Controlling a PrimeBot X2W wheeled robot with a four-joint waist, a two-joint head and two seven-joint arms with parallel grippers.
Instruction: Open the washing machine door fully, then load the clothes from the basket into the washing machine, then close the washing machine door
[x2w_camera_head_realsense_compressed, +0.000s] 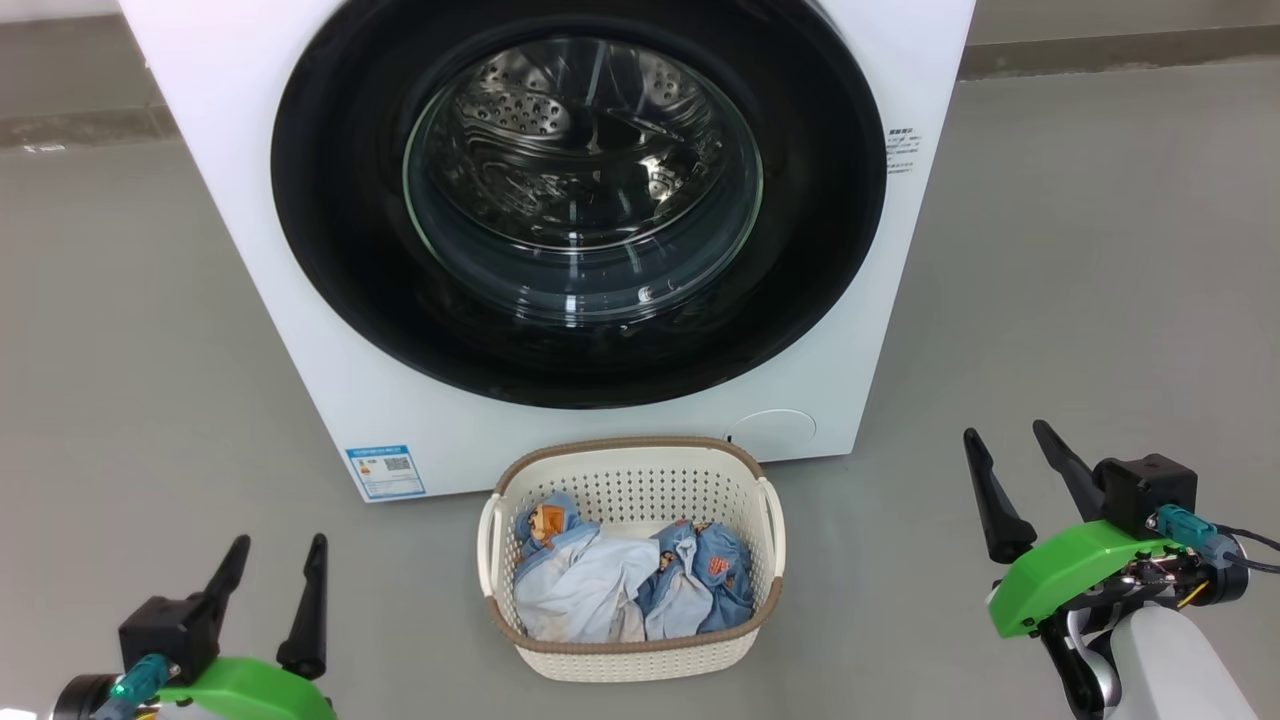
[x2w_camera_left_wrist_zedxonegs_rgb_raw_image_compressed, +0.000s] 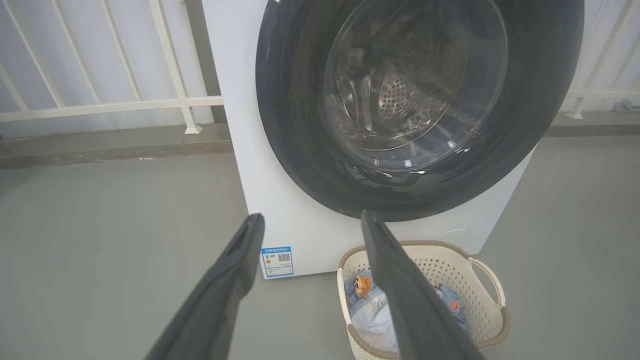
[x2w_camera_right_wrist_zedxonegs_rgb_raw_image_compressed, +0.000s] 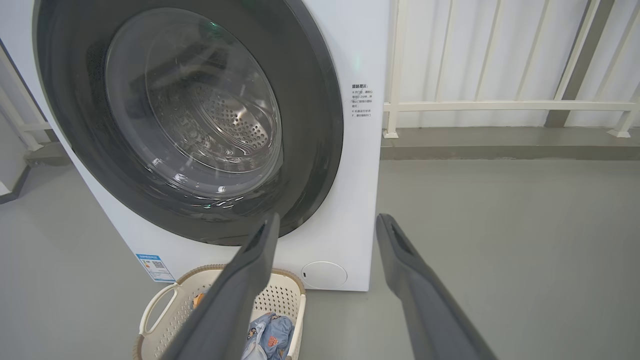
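Both the left gripper (x2w_camera_head_realsense_compressed: 279, 542) and right gripper (x2w_camera_head_realsense_compressed: 1005, 432) gape wide and empty; reach low for the shut washing machine door (x2w_camera_head_realsense_compressed: 578, 200) and you may clip the basket (x2w_camera_head_realsense_compressed: 630, 445).

Balcony-like laundry area: washing machine (x2w_camera_head_realsense_compressed: 420, 430) on grey floor (x2w_camera_head_realsense_compressed: 1100, 300), white railing (x2w_camera_right_wrist_zedxonegs_rgb_raw_image_compressed: 500, 106) behind.

Soft, even light fills the scene, throwing only faint shadows on the grey floor (x2w_camera_head_realsense_compressed: 1100, 300), while bright glints streak the washing machine door (x2w_camera_head_realsense_compressed: 580, 200) glass and wrist views bow at their edges.
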